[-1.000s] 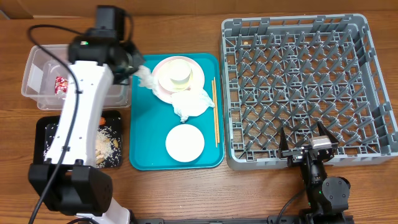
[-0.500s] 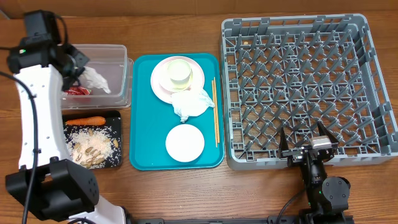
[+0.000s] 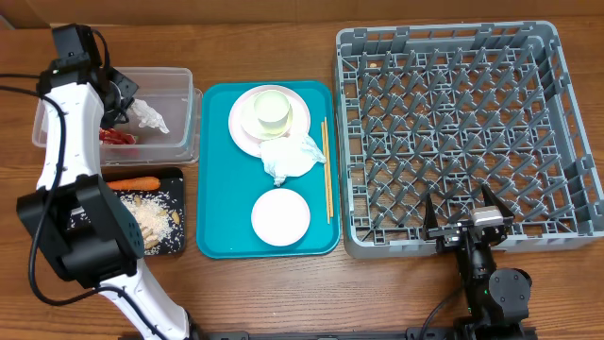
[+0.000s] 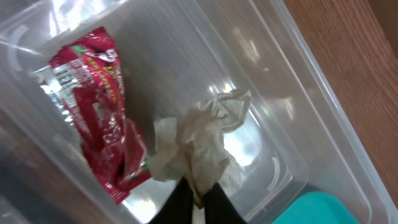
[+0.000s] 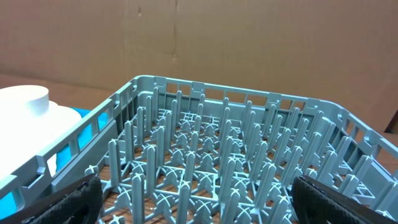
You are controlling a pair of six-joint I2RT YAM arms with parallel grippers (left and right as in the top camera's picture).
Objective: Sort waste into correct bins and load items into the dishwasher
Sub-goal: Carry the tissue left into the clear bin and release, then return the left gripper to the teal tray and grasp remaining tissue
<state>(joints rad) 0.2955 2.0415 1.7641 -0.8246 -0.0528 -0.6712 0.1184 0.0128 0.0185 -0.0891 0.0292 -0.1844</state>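
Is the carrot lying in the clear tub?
No, the carrot lies in the black tray, beside the rice scraps.

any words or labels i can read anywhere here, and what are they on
red snack wrapper: white and green print, too blurred to read, so nothing can be quoted.
crumpled napkin: no text.
clear tub: no text seen.
dish rack: no text seen.
teal tray: no text seen.
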